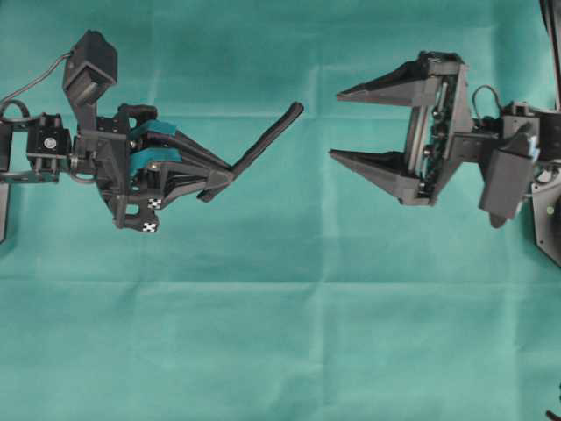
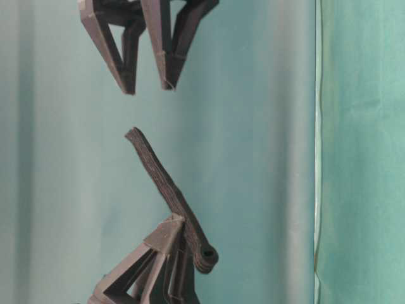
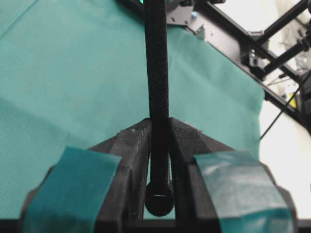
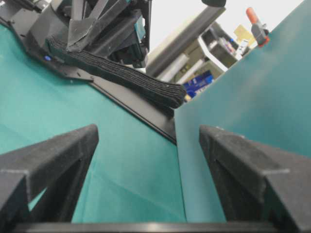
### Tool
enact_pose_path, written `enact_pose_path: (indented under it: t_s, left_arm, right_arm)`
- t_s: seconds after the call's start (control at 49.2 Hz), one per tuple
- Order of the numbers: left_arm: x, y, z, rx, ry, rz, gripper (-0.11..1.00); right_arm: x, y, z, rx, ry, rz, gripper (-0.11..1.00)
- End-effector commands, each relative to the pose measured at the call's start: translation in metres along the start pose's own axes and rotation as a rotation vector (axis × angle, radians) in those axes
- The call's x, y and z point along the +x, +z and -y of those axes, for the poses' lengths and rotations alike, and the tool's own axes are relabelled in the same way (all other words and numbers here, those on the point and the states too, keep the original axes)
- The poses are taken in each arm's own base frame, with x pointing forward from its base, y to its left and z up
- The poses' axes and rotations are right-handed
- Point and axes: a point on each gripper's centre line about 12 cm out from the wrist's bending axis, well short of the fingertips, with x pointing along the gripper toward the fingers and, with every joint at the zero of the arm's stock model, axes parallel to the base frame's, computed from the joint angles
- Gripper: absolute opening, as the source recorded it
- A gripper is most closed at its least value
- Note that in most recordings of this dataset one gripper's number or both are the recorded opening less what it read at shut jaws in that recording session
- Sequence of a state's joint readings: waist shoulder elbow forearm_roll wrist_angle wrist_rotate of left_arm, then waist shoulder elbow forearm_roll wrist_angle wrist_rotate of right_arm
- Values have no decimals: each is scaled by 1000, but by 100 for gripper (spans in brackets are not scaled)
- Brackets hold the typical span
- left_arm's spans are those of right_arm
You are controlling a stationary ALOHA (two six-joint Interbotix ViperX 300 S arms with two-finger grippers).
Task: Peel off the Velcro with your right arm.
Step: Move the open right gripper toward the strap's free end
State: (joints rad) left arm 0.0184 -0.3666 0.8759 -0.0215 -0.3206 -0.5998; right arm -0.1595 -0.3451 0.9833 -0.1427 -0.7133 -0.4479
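Note:
The black Velcro strap (image 1: 263, 145) is held in the air by my left gripper (image 1: 223, 178), which is shut on it near its rounded knob end (image 3: 159, 201). The strap slants up and away toward the right arm; it also shows in the table-level view (image 2: 166, 187) and the left wrist view (image 3: 156, 63). Its several layers lie together. My right gripper (image 1: 335, 124) is wide open and empty, its plain dark fingers (image 4: 63, 145) apart from the strap's free end (image 4: 167, 94), which lies a short gap ahead of it.
Teal cloth (image 1: 280, 333) covers the table and a teal backdrop (image 2: 361, 152) stands behind. Black frame rails (image 3: 243, 48) and clutter lie beyond the table's edge.

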Motion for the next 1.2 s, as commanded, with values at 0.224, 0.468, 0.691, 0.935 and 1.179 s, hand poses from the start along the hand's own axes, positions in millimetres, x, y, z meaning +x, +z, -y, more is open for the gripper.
enact_pose_path:
  t_s: [0.224, 0.468, 0.691, 0.935, 1.179]
  left_arm:
    - [-1, 6, 4, -2, -15, 23, 10]
    - [-1, 5, 3, -2, -15, 22, 10]
    - [-1, 5, 3, 0, -14, 20, 10]
    - [-1, 5, 3, 0, -15, 22, 10]
    - [-2, 4, 3, -2, -13, 19, 10]
  right_arm:
    - [16, 5, 6, -1, -25, 42, 68]
    - [23, 3, 5, -8, -28, 53, 68]
    - [28, 1, 4, -7, -25, 51, 68]
    - [29, 0, 3, -8, -27, 57, 68]
    - [31, 0, 2, -15, -24, 68, 68]
